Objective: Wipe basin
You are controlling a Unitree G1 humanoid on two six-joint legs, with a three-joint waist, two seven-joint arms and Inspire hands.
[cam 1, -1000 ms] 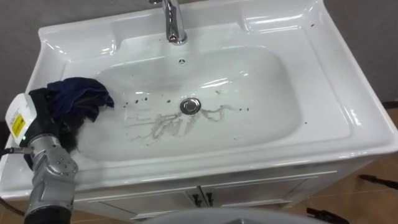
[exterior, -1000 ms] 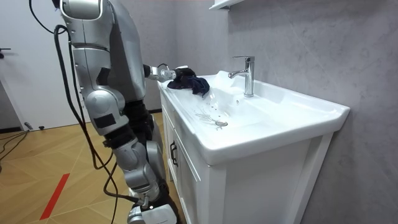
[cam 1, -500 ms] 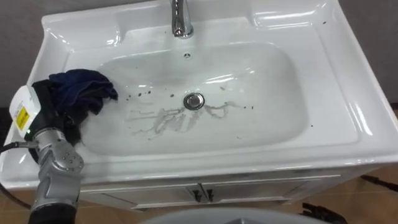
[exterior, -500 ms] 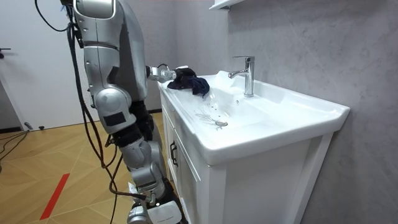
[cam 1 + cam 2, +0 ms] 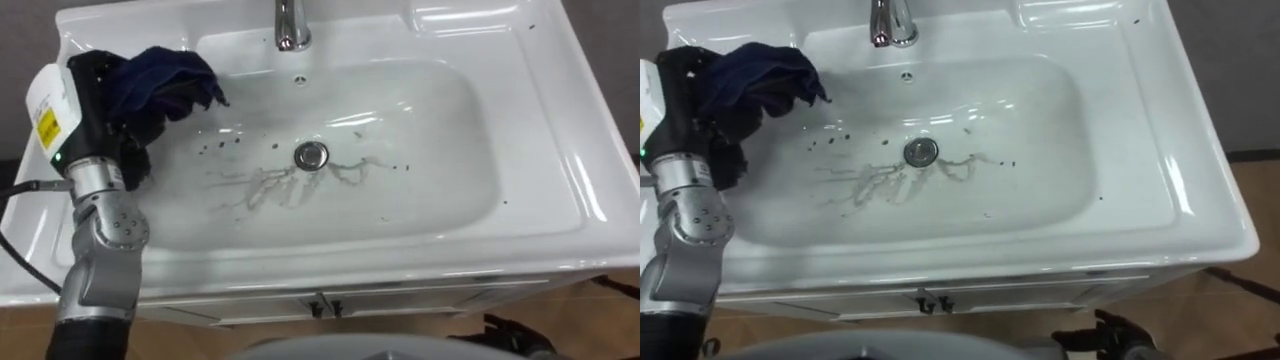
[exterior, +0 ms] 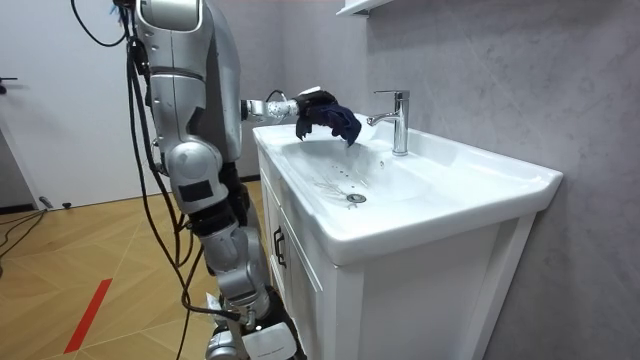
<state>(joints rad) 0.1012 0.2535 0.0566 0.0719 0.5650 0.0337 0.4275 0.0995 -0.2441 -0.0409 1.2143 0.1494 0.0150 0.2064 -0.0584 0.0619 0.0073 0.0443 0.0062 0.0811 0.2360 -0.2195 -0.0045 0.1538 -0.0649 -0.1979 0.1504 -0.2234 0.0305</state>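
Observation:
A white basin (image 5: 430, 150) lies below me, with grey smears (image 5: 280, 188) and dark specks around its drain (image 5: 312, 154). My left hand (image 5: 98, 105) is shut on a crumpled dark blue cloth (image 5: 165, 80). It holds the cloth in the air over the basin's far left corner, near the chrome tap (image 5: 291, 25). In the room view the cloth (image 6: 332, 117) hangs from that hand (image 6: 306, 102) above the rim, left of the tap (image 6: 399, 120). I stand near the middle of the vanity's front side.
The basin sits on a white cabinet (image 6: 420, 300) whose door handles (image 5: 322, 303) show below the front rim. A grey wall runs behind the tap. Wooden floor (image 6: 80, 290) spreads to the room view's left.
My left hand has lifted the cloth off the basin's left slope and carried it up and toward the tap. In the room view the robot has straightened and shifted closer to the vanity.

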